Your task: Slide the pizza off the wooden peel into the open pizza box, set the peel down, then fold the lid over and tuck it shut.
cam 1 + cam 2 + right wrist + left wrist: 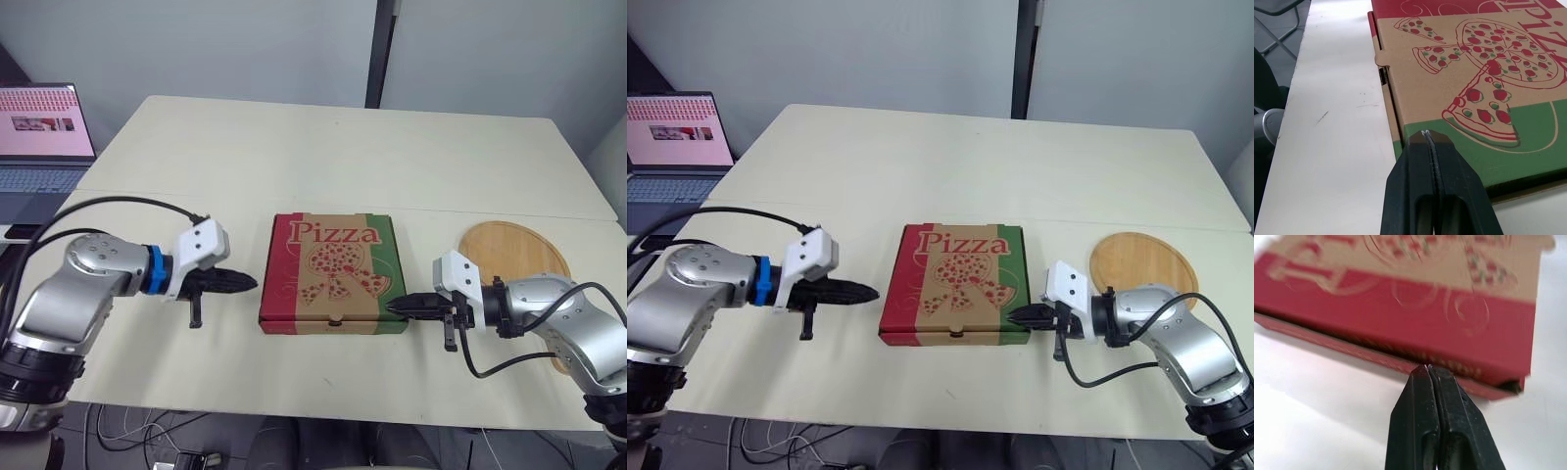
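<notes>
Fingers pressed together and empty, your left gripper (245, 283) and right gripper (397, 306) flank the closed box (333, 272); uneven pushing could skew it.

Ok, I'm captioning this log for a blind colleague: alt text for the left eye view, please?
A closed pizza box lies on a cream table, with the shut left gripper and shut right gripper pointing at its sides. A round wooden peel lies at right, a laptop far left.
</notes>
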You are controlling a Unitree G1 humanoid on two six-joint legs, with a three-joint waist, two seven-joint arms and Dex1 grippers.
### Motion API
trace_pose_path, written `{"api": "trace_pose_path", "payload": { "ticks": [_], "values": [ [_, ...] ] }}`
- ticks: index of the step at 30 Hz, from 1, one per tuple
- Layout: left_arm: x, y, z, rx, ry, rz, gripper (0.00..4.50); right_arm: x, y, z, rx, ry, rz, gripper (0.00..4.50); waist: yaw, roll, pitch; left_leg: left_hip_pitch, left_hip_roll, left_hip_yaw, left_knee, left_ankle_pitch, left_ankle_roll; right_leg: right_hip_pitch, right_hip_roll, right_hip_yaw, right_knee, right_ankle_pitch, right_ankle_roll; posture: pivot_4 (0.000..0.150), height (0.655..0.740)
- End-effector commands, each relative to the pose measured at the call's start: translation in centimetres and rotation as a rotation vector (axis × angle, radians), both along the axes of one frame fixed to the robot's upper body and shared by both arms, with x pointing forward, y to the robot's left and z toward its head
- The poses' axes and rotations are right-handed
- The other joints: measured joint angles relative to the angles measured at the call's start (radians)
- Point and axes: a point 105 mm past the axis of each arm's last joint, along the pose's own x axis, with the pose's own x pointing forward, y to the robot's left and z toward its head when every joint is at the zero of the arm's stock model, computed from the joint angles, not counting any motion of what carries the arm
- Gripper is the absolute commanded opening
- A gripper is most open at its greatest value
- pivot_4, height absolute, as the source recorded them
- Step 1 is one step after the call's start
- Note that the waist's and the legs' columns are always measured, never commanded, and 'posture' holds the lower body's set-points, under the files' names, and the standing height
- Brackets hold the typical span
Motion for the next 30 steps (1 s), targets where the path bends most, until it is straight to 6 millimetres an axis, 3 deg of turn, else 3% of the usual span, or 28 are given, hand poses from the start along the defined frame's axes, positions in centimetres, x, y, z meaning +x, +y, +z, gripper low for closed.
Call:
{"api": "trace_pose_path", "payload": {
  "ticks": [1,5,9,20,24,27,30],
  "values": [
    [-0.2,-0.4,0.7,-0.01,-0.044,-0.009,0.0,-0.1,0.3,0.5,0.003,-0.035,0.022,0.04,0.0,0.0,0.0,0.0,0.0,0.0,0.0,0.0,0.0,0.0,0.0,0.0,0.0,0.0,0.0,0.15,0.74],
    [0.3,-1.1,1.5,-0.062,-0.072,-0.001,0.0,-0.2,0.3,0.3,-0.003,-0.031,0.024,0.04,0.0,0.0,0.0,0.0,0.0,0.0,0.0,0.0,0.0,0.0,0.0,0.0,0.0,0.0,0.0,0.15,0.74],
    [-0.3,-2.2,0.6,-0.07,-0.036,-0.034,0.0,-0.3,0.4,0.1,-0.008,-0.029,0.024,0.04,0.0,0.0,0.0,0.0,0.0,0.0,0.0,0.0,0.0,0.0,0.0,0.0,0.0,0.0,0.0,0.15,0.74],
    [-0.8,-1.8,-5.1,0.066,0.029,-0.03,0.0,-0.1,0.3,-1.2,-0.044,-0.017,0.009,0.04,-0.001,0.002,-0.002,0.001,0.0,0.0,0.0,0.0,0.0,0.001,0.0,0.0,0.0,0.0,0.0,0.15,0.74],
    [-0.6,-1.3,-3.7,-0.012,-0.027,0.021,0.0,0.7,0.1,0.2,0.016,-0.08,-0.04,0.04,-0.002,0.003,-0.003,0.003,0.0,0.0,0.0,0.0,0.0,0.002,0.0,0.0,0.0,0.0,0.0,0.15,0.74],
    [1.1,1.4,-1.7,-0.104,-0.13,0.244,0.0,3.2,-1.9,1.8,0.06,-0.161,-0.198,0.04,-0.005,0.003,-0.003,0.003,0.0,0.001,0.0,0.0,0.0,0.002,0.0,0.001,0.001,0.0,0.0,0.15,0.74],
    [2.0,3.1,-1.8,-0.111,-0.18,0.375,0.0,5.1,-3.4,1.6,0.037,-0.213,-0.313,0.04,-0.004,0.002,-0.003,0.003,0.0,0.0,0.0,0.0,0.0,0.002,0.0,0.0,0.001,0.0,0.0,0.15,0.74]
  ]
}}
